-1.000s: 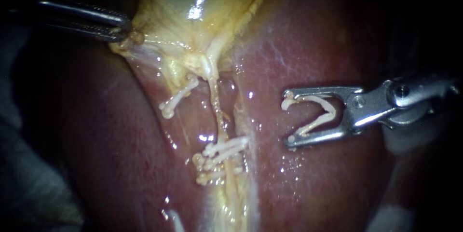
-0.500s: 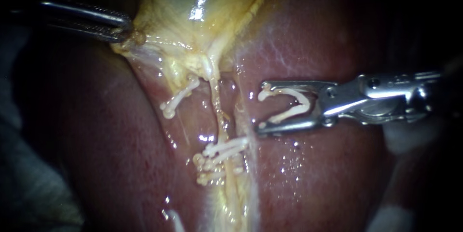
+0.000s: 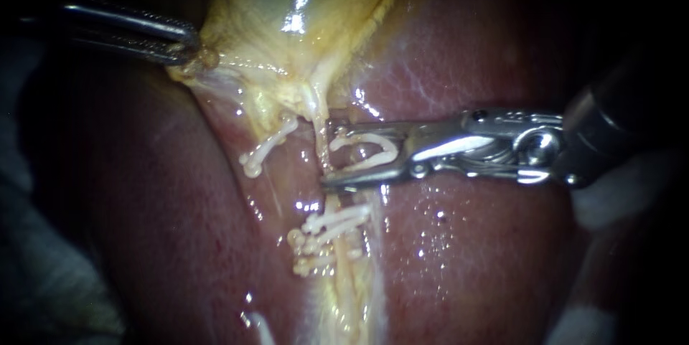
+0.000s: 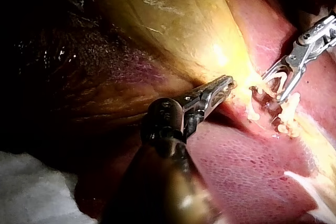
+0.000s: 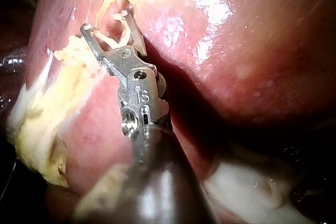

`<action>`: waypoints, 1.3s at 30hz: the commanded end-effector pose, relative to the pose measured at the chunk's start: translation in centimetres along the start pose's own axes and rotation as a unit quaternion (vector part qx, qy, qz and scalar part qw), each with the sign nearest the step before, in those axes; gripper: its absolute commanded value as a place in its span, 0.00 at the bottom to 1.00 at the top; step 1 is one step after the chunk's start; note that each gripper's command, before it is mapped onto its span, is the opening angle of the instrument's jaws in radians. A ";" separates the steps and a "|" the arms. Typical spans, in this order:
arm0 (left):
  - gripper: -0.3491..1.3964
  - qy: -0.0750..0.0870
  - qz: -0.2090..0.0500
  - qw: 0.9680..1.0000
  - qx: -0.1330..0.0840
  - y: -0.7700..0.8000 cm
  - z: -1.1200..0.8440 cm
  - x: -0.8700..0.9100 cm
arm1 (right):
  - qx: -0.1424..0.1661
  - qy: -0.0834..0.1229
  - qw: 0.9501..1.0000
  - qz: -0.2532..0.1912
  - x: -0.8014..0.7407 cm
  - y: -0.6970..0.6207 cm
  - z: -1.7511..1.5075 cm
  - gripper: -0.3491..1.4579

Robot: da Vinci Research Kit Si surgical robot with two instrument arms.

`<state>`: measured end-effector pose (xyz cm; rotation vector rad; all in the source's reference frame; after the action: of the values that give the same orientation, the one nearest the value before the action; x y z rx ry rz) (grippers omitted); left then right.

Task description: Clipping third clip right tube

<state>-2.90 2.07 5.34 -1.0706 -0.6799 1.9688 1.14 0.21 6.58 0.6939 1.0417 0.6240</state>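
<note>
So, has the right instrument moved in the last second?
Yes. The right instrument, carrying its clip, advanced left across the liver; its jaws now reach the right tube above the placed clips.

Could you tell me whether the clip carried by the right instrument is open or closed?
Open: the white U-shaped plastic clip shows two arms spread apart.

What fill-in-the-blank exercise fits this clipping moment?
The silver right instrument holds a white curved plastic clip that is ___.
The dark slender left instrument is shut on the yellow ___.
In the endoscope view, the closed white clips on the pale tube lie ___ the right instrument.
Missing: open; gallbladder; below.
</note>
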 end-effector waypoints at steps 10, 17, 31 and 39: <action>0.00 0.000 0.000 1.000 0.000 0.00 0.00 0.00 | 0.103 0.074 0.990 0.066 0.10 -0.06 0.17 0.45; 0.00 0.000 0.000 1.000 0.000 0.00 0.01 0.00 | 0.145 0.113 0.980 0.081 0.26 -0.15 0.10 0.44; 0.00 0.000 0.000 1.000 0.001 0.01 0.01 0.00 | 0.157 0.125 0.974 0.104 0.39 -0.21 -0.02 0.31; 0.00 0.000 0.000 1.000 0.001 0.01 0.01 0.00 | 0.163 0.119 0.969 0.144 0.46 -0.21 -0.10 0.10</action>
<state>-2.92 2.06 5.34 -1.0698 -0.6786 1.9681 1.23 0.45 6.13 1.1066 1.2852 0.8281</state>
